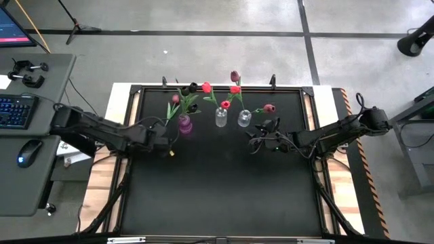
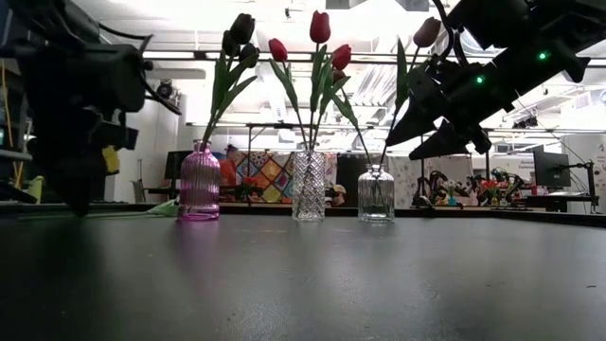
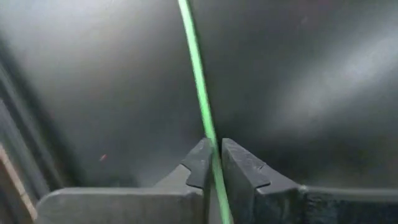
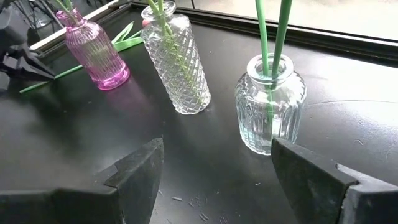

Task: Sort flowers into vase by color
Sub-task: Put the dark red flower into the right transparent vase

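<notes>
Three vases stand in a row at the table's far side: a pink vase (image 1: 184, 125), a tall clear vase (image 1: 221, 118) and a squat clear vase (image 1: 244, 119), each with tulips in it. One pink-headed flower (image 4: 93, 59) lies outside them, its stem running along the table past the pink vase's left side, its head (image 1: 175, 99) toward the far edge. My left gripper (image 1: 167, 141) is low over the table, left of and nearer than the pink vase, shut on that stem. My right gripper (image 1: 261, 137) hangs open above the table, just nearer than the squat vase, holding nothing. My left gripper pinches the flower's thin green stem (image 3: 211, 134) between its two fingers, at its lower end, far from the head. The fingers slant steeply down from above and lie across the stem. The rest of the stem and its leaves (image 4: 124, 37) rest on the table by the pink vase.
The table's dark near half (image 1: 217, 196) holds nothing that shows. Upright tulip heads and leaves (image 2: 320, 28) rise high above the vases. A desk with a keyboard and mouse (image 1: 27, 149) stands left of the table.
</notes>
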Tool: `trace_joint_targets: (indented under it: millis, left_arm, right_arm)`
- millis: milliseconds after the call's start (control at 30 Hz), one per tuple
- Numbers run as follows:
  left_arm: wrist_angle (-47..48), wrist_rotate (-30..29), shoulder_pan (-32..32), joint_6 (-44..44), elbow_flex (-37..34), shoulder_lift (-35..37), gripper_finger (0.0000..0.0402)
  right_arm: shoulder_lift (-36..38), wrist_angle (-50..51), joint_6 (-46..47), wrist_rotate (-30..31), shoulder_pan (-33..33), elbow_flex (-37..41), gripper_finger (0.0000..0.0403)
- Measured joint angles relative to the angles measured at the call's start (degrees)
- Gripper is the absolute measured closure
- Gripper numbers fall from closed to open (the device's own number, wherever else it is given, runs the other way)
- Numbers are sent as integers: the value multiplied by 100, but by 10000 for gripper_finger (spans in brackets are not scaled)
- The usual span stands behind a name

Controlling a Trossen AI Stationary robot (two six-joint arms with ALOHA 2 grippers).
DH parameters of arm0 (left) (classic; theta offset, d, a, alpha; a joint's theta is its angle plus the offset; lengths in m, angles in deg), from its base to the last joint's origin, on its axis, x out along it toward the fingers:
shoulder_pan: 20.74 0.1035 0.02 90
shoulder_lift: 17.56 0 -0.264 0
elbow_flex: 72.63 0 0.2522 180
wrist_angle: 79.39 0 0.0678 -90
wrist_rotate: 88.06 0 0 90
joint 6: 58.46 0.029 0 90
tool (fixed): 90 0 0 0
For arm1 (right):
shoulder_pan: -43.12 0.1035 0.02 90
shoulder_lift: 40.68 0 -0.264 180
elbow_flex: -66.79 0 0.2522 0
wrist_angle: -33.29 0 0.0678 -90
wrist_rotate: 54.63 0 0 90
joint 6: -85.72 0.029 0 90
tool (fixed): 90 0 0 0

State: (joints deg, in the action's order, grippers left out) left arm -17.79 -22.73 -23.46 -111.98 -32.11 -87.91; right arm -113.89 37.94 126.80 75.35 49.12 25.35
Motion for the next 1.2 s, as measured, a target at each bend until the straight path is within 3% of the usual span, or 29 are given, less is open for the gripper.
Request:
trace_joint_targets:
  millis: [200,433,633,900,1200]
  left_arm:
    - [-365,196,287,532,0,-11,330]
    - [-333,211,499,567,2,-4,274]
    - [-361,424,822,665,16,2,261]
    - [-432,877,1186,919,17,2,291]
    - [-446,952,1184,946,11,-4,394]
  right_arm:
    - [0,2,-16,-4,0,2,116]
    - [0,4,-16,-8,0,1,116]
    - [0,4,-3,-15,0,1,116]
    - [0,1,1,-17,0,0,116]
    - [0,-2,4,-107,0,1,116]
